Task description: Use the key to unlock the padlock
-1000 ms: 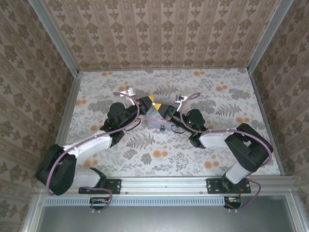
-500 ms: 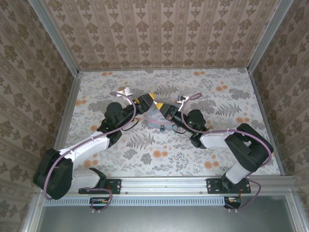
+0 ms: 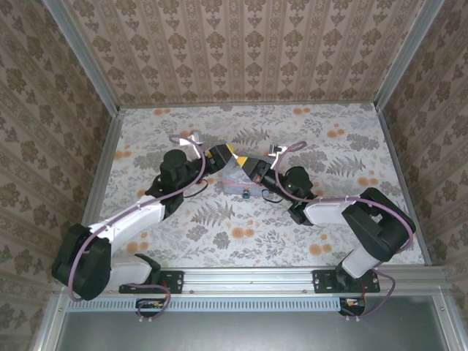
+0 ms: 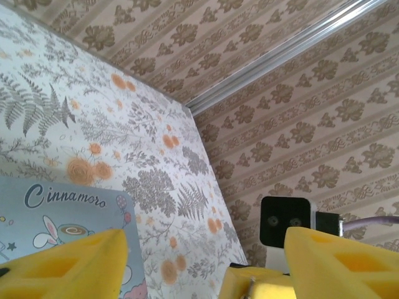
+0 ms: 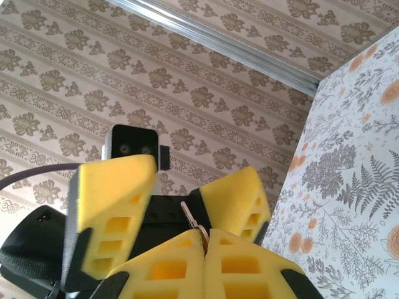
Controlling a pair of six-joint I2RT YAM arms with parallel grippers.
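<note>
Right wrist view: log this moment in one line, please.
right gripper: shut on key | left gripper: open, facing right gripper | tin: under both grippers | padlock: at tin's near edge, untouched

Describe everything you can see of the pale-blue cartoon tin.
The tin is pale blue with a smooth printed lid, showing the dark word "Cinnamoro" and a white long-eared cartoon figure. Its visible corner is rounded. It lies flat on the flowered table near the middle, between the two arms. The small dark padlock sits at its near edge. The left gripper stands open by its far corner; contact cannot be told.
</note>
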